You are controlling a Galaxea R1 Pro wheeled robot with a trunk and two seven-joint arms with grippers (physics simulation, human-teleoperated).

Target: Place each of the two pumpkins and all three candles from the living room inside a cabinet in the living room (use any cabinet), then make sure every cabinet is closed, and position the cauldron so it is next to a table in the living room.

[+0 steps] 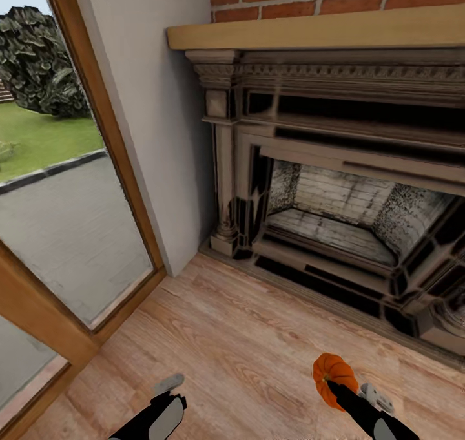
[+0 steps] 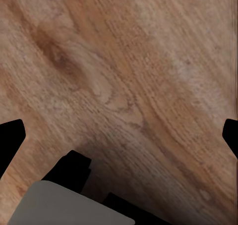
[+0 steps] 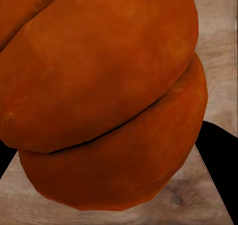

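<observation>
Right now pumpkin (image 1: 334, 373) sits between right jaws

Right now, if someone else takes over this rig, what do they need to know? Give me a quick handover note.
Right hand: shut on a small bright-orange ribbed pumpkin, carried above the light wooden plank floor.
Left hand: holds nothing; its fingers stand wide apart over bare floor.
Surroundings: the robot faces a dark carved fireplace under a brick wall, with a wood-framed glass door on its left.
Done: one pumpkin picked up.
Left: carry this pumpkin to a cabinet and put it inside. The second pumpkin, candles, cabinet and cauldron cannot be judged from here.
</observation>
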